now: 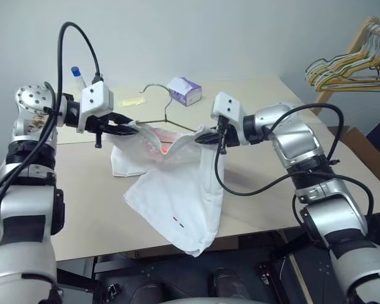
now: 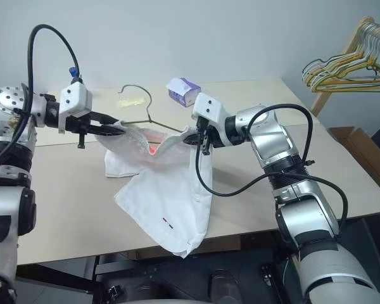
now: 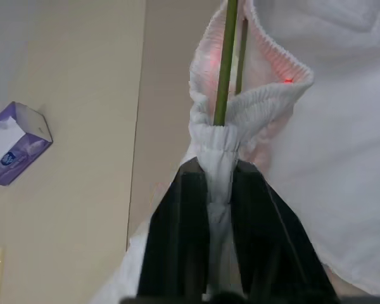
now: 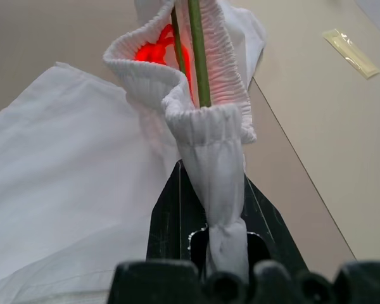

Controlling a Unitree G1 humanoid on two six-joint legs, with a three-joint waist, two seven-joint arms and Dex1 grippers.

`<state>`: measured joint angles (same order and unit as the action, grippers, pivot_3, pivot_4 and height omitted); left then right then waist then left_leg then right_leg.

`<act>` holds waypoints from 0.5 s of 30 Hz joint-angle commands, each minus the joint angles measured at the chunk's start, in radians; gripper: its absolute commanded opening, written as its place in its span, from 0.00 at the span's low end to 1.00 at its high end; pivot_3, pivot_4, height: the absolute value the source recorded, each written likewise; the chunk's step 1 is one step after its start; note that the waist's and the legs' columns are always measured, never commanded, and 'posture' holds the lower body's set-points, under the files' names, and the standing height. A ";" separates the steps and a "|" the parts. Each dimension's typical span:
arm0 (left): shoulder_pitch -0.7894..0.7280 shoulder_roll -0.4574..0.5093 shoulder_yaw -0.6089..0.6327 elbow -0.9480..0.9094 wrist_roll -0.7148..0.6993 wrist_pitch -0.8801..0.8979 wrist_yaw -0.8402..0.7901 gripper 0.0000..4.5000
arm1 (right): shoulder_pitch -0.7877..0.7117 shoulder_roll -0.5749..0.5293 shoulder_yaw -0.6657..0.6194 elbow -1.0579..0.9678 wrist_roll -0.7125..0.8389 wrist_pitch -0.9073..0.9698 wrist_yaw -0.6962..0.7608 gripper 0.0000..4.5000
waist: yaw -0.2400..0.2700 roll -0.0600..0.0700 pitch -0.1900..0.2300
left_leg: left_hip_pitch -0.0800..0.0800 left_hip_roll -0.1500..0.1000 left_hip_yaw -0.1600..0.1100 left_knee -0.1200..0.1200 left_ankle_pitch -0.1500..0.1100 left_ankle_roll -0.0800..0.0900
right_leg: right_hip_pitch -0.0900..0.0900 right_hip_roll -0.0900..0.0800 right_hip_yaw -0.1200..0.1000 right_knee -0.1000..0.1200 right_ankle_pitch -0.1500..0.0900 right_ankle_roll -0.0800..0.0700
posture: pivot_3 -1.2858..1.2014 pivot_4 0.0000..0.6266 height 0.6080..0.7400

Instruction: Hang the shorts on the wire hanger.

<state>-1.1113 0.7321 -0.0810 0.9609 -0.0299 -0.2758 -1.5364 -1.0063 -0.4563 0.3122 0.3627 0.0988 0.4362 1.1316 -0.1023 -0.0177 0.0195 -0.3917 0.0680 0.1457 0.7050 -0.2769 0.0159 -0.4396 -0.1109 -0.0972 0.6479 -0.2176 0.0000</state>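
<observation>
Draped off the near table (image 1: 69,221) edge, the shorts (image 1: 177,202) hung from both grippers, their waistband lifted over the wire hanger (image 1: 171,117), whose hook rose toward the far side beside a tissue box (image 1: 185,90). Left gripper (image 1: 132,129) pinched bunched waistband with its jaws slightly parted; right gripper (image 1: 202,137) was pressed together on the opposite end (green wire ran inside the elastic at both). Doing this well probably meant keeping the band taut and seating each hanger shoulder fully before letting go.
</observation>
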 commanded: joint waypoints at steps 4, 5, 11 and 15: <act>-0.052 0.009 0.041 0.034 -0.005 -0.022 0.115 0.69 | 0.013 -0.015 -0.064 -0.072 0.018 0.022 -0.040 0.00 | -0.001 0.000 0.000 | 0.000 0.000 0.000 0.000 0.000 0.000 | 0.000 0.000 0.000 0.000 0.000 0.000 | 0.48 0.00 1.00; -0.070 0.008 0.059 0.049 -0.015 -0.013 0.156 0.77 | 0.021 -0.019 -0.069 -0.082 0.017 0.027 -0.049 0.00 | -0.001 0.000 0.000 | 0.000 0.000 0.000 0.000 0.000 0.000 | 0.000 0.000 0.000 0.000 0.000 0.000 | 0.48 0.00 1.00; -0.112 0.010 0.158 0.078 -0.082 0.020 0.252 0.99 | 0.094 -0.042 -0.135 -0.183 0.033 0.151 -0.136 0.00 | -0.002 0.000 0.000 | -0.001 0.000 -0.001 0.000 0.000 0.000 | 0.000 0.000 -0.001 0.000 0.000 0.000 | 0.48 0.00 1.00; -0.040 -0.011 0.209 -0.005 -0.171 0.080 0.193 0.99 | 0.136 -0.055 -0.220 -0.285 0.050 0.348 -0.252 0.00 | -0.005 0.000 0.000 | -0.001 -0.001 -0.001 0.000 0.000 0.000 | 0.000 -0.001 -0.001 0.000 0.000 0.000 | 0.47 0.00 1.00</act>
<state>-1.1725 0.7307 0.1013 1.0078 -0.1469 -0.2222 -1.3078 -0.8597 -0.4904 0.1628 0.1531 0.1304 0.7109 0.9323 -0.1071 -0.0177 0.0195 -0.3918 0.0674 0.1447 0.7052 -0.2767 0.0156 -0.4392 -0.1119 -0.0979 0.6479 -0.2174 0.0003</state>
